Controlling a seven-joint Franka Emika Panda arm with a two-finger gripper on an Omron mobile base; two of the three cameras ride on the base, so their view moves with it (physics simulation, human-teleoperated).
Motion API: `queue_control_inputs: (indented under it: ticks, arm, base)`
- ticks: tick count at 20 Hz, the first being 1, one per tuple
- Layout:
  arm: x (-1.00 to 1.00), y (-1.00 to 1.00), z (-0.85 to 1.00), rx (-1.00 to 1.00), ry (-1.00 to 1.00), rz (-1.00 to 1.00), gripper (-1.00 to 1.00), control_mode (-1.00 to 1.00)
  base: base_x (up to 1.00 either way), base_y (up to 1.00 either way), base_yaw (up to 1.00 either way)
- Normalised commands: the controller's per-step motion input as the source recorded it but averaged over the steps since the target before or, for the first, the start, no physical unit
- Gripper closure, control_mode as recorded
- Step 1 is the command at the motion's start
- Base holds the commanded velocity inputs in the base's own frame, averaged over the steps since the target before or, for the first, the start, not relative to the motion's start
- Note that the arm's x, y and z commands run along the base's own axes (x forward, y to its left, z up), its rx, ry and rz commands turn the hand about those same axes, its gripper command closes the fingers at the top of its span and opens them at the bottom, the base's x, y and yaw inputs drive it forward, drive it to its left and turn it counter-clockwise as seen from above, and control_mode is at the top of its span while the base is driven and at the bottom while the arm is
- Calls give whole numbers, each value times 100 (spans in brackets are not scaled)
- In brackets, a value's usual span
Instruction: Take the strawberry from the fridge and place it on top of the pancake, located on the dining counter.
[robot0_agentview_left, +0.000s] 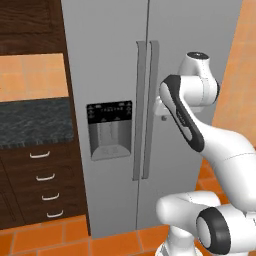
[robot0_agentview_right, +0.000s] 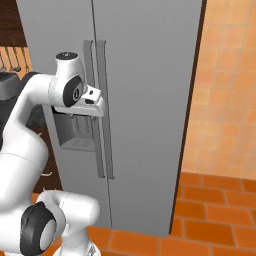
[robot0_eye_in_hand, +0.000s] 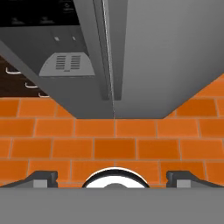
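Gripper (robot0_eye_in_hand: 112, 177) spread wide and gripping nothing, pointing down along the fridge (robot0_agentview_left: 180, 50) front toward the orange tile floor (robot0_eye_in_hand: 113, 148). Both fridge doors are shut, their handles (robot0_agentview_left: 145, 110) just ahead of the fingertips; the black dispenser panel (robot0_agentview_left: 109, 112) sits off to the left.

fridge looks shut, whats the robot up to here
The white arm is parked in front of the grey two-door fridge, whose doors are both closed. Its gripper is held up near the door handles and points down at the orange tile floor, with its fingertips spread apart and nothing between them. Dark wood drawers stand to the fridge's left.
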Motion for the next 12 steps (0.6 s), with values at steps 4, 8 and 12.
queue_control_inputs:
  ticks: [4, 8, 12]
  arm:
    - [0, 0, 0, 0, 0, 0, -100, 100]
    - [0, 0, 0, 0, 0, 0, -100, 100]
    - [16, 0, -5, 0, -2, 0, -100, -100]
  base:
    - [-42, -1, 0]
    - [-36, -2, 0]
    - [-2, 0, 0]
